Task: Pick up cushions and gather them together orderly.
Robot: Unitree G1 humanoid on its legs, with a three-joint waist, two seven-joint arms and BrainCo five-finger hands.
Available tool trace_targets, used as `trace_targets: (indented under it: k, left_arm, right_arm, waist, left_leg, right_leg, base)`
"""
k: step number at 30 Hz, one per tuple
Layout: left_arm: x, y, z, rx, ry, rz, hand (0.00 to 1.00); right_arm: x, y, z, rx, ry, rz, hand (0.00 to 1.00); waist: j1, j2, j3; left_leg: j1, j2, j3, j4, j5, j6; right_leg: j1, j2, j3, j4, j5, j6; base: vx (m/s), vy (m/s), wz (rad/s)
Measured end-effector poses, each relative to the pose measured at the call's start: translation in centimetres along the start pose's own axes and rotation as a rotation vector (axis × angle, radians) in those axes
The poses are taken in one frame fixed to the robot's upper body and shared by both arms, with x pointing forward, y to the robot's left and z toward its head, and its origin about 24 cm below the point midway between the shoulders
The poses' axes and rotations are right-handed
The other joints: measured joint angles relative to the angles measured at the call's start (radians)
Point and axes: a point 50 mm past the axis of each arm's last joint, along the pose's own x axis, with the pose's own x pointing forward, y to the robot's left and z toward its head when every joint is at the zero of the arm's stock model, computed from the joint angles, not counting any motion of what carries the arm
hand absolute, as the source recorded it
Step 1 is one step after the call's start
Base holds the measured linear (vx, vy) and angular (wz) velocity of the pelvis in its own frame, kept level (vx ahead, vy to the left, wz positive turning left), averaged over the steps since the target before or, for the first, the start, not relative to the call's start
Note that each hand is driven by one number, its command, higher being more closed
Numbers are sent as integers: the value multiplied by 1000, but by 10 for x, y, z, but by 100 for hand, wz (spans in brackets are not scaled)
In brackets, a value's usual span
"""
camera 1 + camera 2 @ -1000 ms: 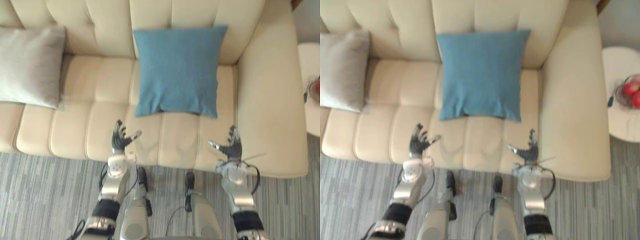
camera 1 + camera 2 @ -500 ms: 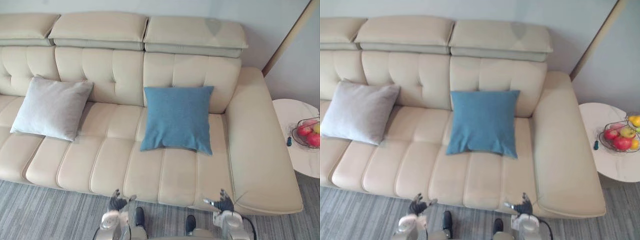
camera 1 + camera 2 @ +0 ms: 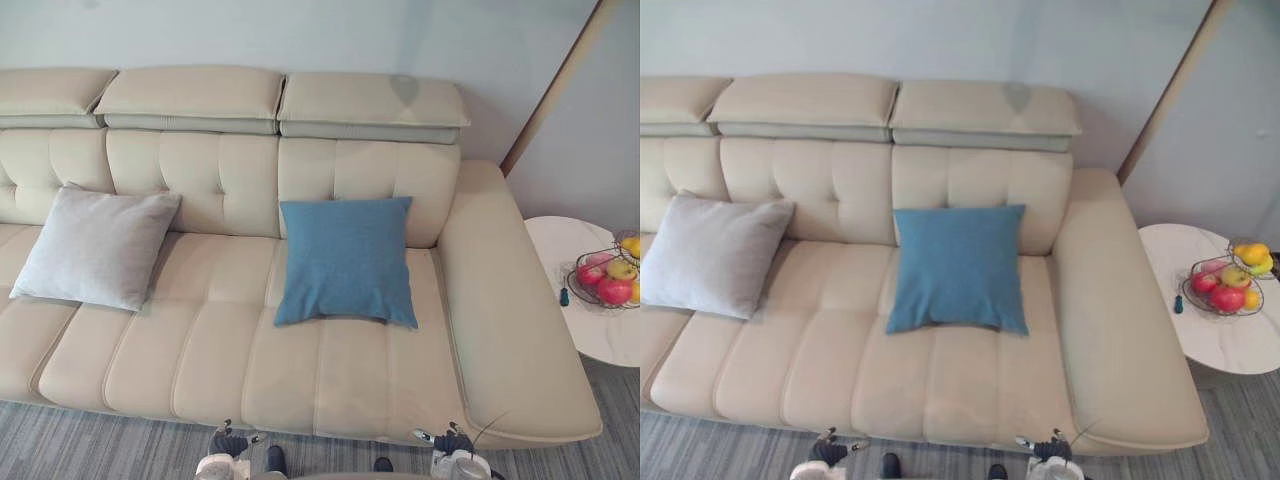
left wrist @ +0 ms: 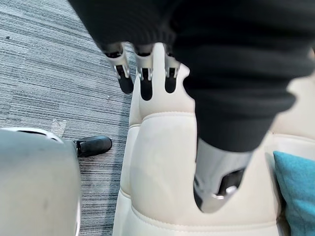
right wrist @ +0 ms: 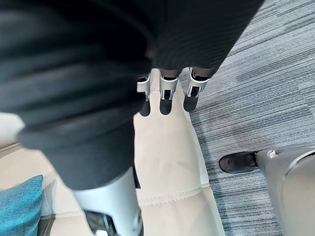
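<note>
View widened, left hand (image 3: 230, 443), right hand (image 3: 452, 441) at sofa edge (image 3: 330, 425)

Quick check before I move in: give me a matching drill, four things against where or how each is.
1 blue cushion
2 grey cushion
3 fruit basket
4 right hand

A on the round side table
B open, by the sofa front edge
C against the sofa back, far left
D against the sofa back, nearer the side table

Pairs: 1-D, 2-C, 3-A, 4-B
</note>
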Motion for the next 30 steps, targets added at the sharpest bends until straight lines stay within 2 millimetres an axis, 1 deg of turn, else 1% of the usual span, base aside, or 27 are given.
trace_targets:
  k: [6,9,11,13,14,15,16,17,18,19,20,21,22,23,24,25,26,27,28,29,30]
  left_arm:
    - [-1,-2,-5,1,32,-22,0]
    - [-1,-3,-5,-6,36,-30,0]
    - [-1,-6,-6,-40,45,-28,0]
    - [0,-8,-2,-42,35,-34,0]
    - [1,-8,1,-41,27,-33,0]
    - [1,-7,2,-40,24,-32,0]
    - [2,-6,5,-37,20,-30,0]
    - [3,-6,5,-37,26,-29,0]
    - [3,-3,5,-33,28,-21,0]
    - [4,0,5,-29,26,-15,0]
    - [4,2,6,-27,23,-11,0]
    - [5,2,9,-34,16,-8,0]
    - [5,1,9,-36,19,-11,0]
    - [2,-8,2,-67,44,-28,0]
    - [2,-8,3,-76,41,-23,0]
    - [3,-4,4,-72,38,-10,0]
    - [5,1,11,-73,16,0,0]
    - [5,-3,12,-67,15,-12,0]
    - [5,-4,12,-66,16,-15,0]
    - [5,-6,13,-66,13,-19,0]
    - [5,-6,13,-65,12,-19,0]
  right_arm:
    - [-1,-1,-7,-7,36,14,0]
    - [-2,-3,-13,-14,63,15,0]
    - [-2,-1,-10,-46,53,23,0]
    - [-2,5,-1,-84,20,40,0]
    - [-2,11,4,-100,2,57,0]
    - [-2,13,4,-105,3,62,0]
    - [-2,16,4,-125,-2,73,0]
    - [-2,17,6,-131,-10,78,0]
    - [-2,18,7,-133,-13,81,0]
    - [-3,17,3,-141,-5,78,0]
    - [-3,16,1,-144,1,77,0]
    - [-4,14,-3,-167,10,76,0]
    - [-3,13,-2,-172,4,74,0]
    - [1,4,12,-196,-32,50,0]
    - [1,6,10,-209,-26,53,0]
    - [0,10,6,-227,-11,65,0]
    - [0,17,8,-239,-11,83,0]
    - [2,22,17,-244,-37,91,0]
    - [2,23,18,-244,-40,92,0]
    - [1,22,14,-243,-26,91,0]
    - [0,21,11,-243,-19,88,0]
  waist:
    - [-3,10,12]
    - [-3,9,28]
    - [-2,4,40]
    - [-1,-10,53]
    - [0,-17,63]
    - [0,-27,68]
    - [2,-37,77]
    - [3,-28,77]
    - [1,-43,72]
    - [2,-58,66]
    - [2,-63,64]
    - [11,-83,52]
    - [15,-72,47]
    - [17,9,42]
    - [10,-7,52]
    - [11,-37,52]
    - [29,-47,59]
    - [26,-16,78]
    - [24,-10,85]
    - [20,-7,92]
    - [19,-8,94]
  left_leg:
    - [47,3,34,0,-2,1]
    - [86,7,89,0,-5,3]
    - [97,7,152,0,-13,8]
    - [90,5,192,0,-18,10]
    - [91,5,221,0,-18,11]
    - [89,3,232,0,-18,11]
    - [83,13,253,0,-18,13]
    - [71,33,257,0,-14,18]
    - [62,38,261,7,-11,23]
    - [59,33,251,18,-6,27]
    - [58,29,247,22,-7,26]
    - [41,14,242,44,-15,22]
    - [27,15,237,52,-21,34]
    - [-21,66,218,79,-10,55]
    - [-14,44,217,97,4,32]
    - [-16,24,224,107,6,36]
    - [-40,22,235,127,5,34]
    - [-58,60,226,144,9,29]
    - [-59,68,221,150,9,29]
    - [-55,84,210,159,13,23]
    - [-50,86,205,158,15,19]
  right_leg:
    - [25,1,26,11,1,0]
    - [20,2,73,42,0,0]
    - [-25,3,127,84,-1,2]
    - [-82,-6,136,134,-22,1]
    - [-116,-16,122,174,-31,4]
    - [-127,-22,111,187,-33,1]
    - [-134,-34,69,199,-42,-15]
    - [-156,-45,26,245,-56,-44]
    - [-194,-74,-23,397,-89,-42]
    - [-188,-97,-49,467,-123,-27]
    - [-182,-106,-58,467,-135,-17]
    - [-173,-95,-63,407,-141,-4]
    - [-162,-86,-60,361,-129,6]
    - [-137,-55,-75,368,-122,-6]
    - [-133,-94,-91,537,-200,-7]
    - [-105,-107,-90,497,-234,24]
    - [-75,-92,-93,387,-258,16]
    - [-41,-48,-109,323,-208,-1]
    - [-32,-38,-112,305,-195,-6]
    - [-10,-23,-122,288,-186,-10]
    - [-8,-21,-124,286,-186,-11]
  base:
    - [-41,2,-16]
    - [-87,31,-48]
    - [-144,65,-72]
    - [-135,49,-65]
    - [-109,23,-52]
    - [-131,23,-54]
    - [-126,-28,-39]
    - [-99,-71,-29]
    - [-41,-104,5]
    - [16,-98,18]
    - [43,-113,16]
    - [35,-103,0]
    - [50,-111,-3]
    - [28,-61,17]
    - [58,-61,22]
    - [16,-102,3]
    - [-42,-135,-16]
    - [-87,-127,-18]
    - [-117,-62,5]
    - [-82,-26,13]
    - [-136,-27,18]
